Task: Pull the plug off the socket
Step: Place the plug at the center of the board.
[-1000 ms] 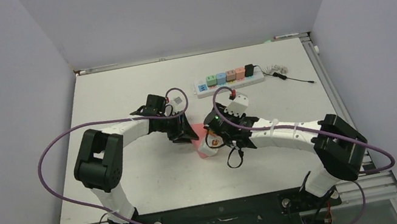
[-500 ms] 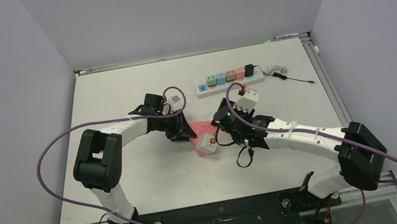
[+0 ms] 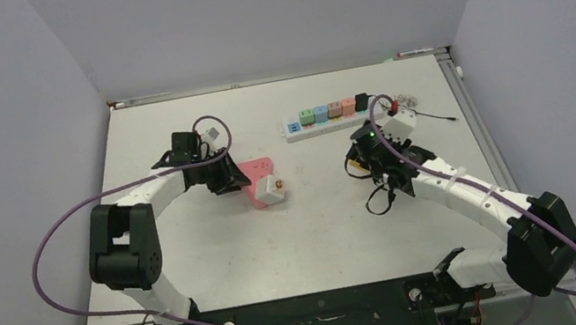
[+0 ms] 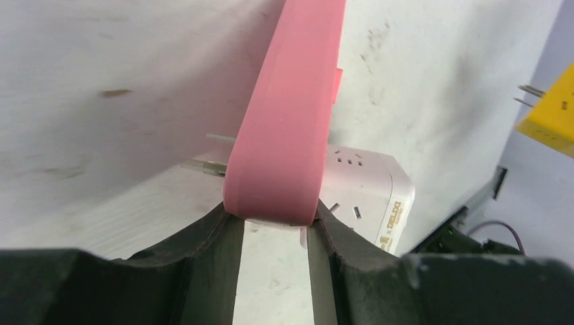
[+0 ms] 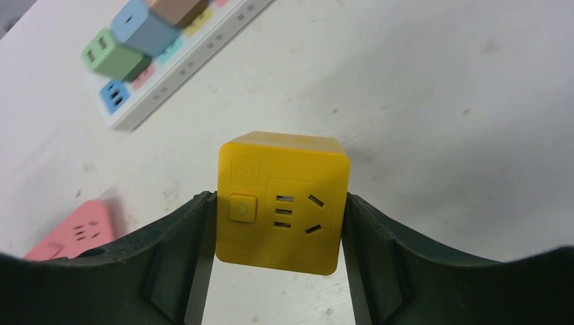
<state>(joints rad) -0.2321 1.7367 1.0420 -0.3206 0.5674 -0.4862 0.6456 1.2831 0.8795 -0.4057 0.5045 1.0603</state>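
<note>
plug: yellow cube, unplugged, prongs bare | socket: pink flat strip, well apart, on its left

- the yellow plug has been drawn off the pink socket; a second ago they were together at mid-table, and now they are well apart.
- the right gripper, clamped on the plug, has been carried right and back, near the power strip.
- the left gripper, with the socket pinched in it, has been swung left and back.
- the white cube is still on the socket.
</note>
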